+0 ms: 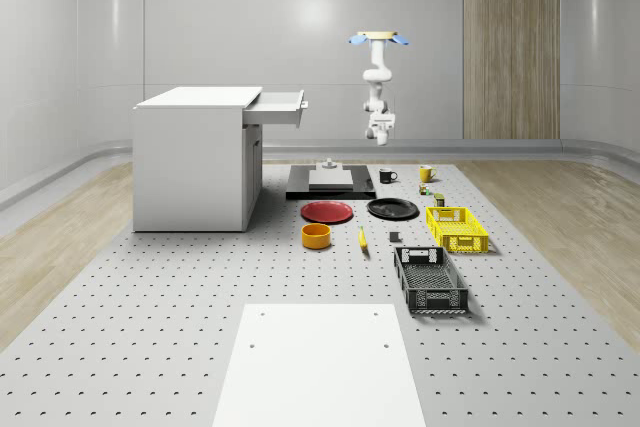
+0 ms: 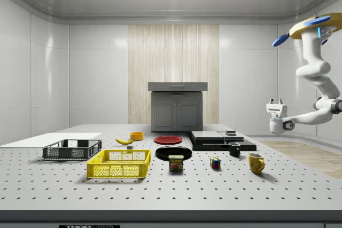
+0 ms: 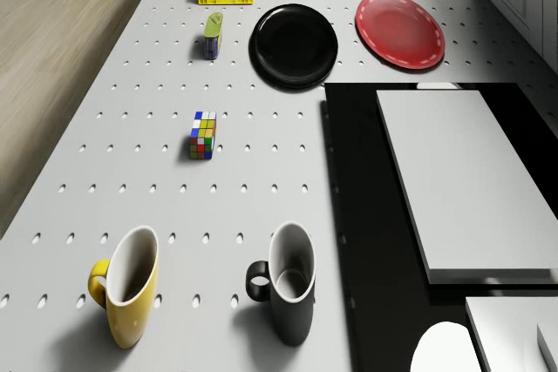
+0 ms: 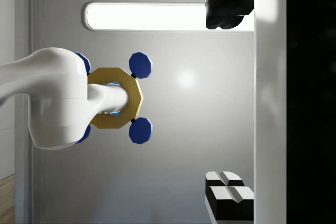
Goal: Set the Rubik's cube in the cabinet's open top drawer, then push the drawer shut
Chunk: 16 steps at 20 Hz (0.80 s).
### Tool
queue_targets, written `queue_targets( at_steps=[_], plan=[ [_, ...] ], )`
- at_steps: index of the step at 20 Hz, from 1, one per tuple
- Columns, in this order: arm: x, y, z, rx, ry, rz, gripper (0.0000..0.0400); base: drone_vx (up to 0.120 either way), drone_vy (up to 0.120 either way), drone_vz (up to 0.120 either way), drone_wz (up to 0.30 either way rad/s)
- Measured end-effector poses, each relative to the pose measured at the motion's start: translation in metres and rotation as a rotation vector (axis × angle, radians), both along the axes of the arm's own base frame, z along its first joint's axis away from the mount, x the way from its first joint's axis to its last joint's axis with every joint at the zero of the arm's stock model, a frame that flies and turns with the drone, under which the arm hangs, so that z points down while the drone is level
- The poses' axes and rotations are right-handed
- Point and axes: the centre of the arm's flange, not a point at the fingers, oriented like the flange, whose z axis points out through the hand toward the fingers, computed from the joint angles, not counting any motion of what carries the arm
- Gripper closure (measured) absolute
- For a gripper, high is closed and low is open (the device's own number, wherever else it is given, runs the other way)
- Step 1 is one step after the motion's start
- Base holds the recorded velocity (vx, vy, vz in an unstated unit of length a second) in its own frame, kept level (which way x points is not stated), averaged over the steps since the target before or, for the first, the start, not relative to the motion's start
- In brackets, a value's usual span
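Starting from the near side of the whole-scene view, a black crate [image 1: 430, 280] and a yellow crate [image 1: 457, 228] stand on the table [image 1: 150, 347], out of the way of the task. Beyond them a can [image 2: 176, 163] stands upright; its label seems to read "SPAM", and I can read no other writing. Just beside the can is the cube [image 3: 203, 135], resting on the bare table with free space on all sides, so I judge it can be gripped from above. It is well apart from the cabinet [image 1: 195, 167], whose top drawer [image 1: 280, 105] is pulled out and ready to receive it. Further back stand a yellow mug [image 3: 131, 285] and a black mug [image 3: 288, 283]. The robot arm [image 1: 379, 38] hovers high above the far edge of the table, behind the mugs. Its gripper [image 2: 276, 101] hangs in the air with the fingers [image 4: 226, 14] spread wide and holding nothing, probably because the cube is not yet picked.
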Motion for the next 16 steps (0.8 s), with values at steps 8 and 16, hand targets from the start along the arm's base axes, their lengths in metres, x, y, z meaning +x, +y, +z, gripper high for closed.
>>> queue_targets(
  at_steps=[8, 16],
  plan=[
    [-0.0001, 0.0, 0.0044, 0.0, -0.006, 0.0, 0.0, 0.12, 0.12, 0.0, 0.0],
    [-0.0007, 0.0001, 0.0051, -0.001, -0.012, 0.0, 0.0, 0.12, 0.12, 0.0, 0.0]
  ],
)
